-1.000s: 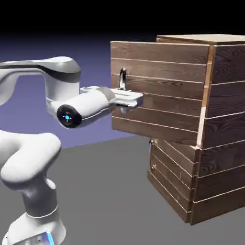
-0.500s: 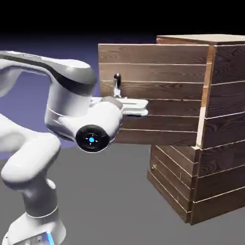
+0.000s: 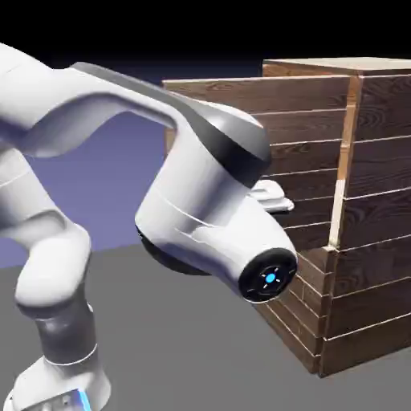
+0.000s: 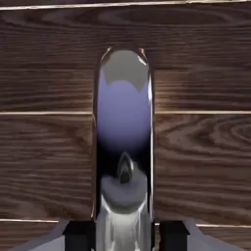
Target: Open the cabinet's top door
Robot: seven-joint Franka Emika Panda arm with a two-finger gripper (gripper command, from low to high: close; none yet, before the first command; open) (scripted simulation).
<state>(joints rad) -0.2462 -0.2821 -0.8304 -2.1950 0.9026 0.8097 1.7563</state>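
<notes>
Swung further out since a second ago, the top door (image 3: 241, 96) of the cabinet (image 3: 377, 225) now stands well clear of the carcass, hinged along its edge at the exterior view's right, while the white arm (image 3: 201, 201) has rolled across the foreground and hides most of the panel and the hand. Largest risk first: the arm's bulk sits close in front of the open door, and any more folding of the elbow could knock the panel or stall the swing. Next, the door moves on an arc; a pull that runs straight instead of following it would drag the grip sideways along the bar. Smallest, the hold itself: in the hand view the gripper (image 4: 125, 230) is clamped on the silver bar handle (image 4: 123, 132), both dark fingertips (image 4: 78, 230) pressed to its sides, low on the bar, so it seems, though the polished metal makes depth hard to read. A slip there would free the door.
</notes>
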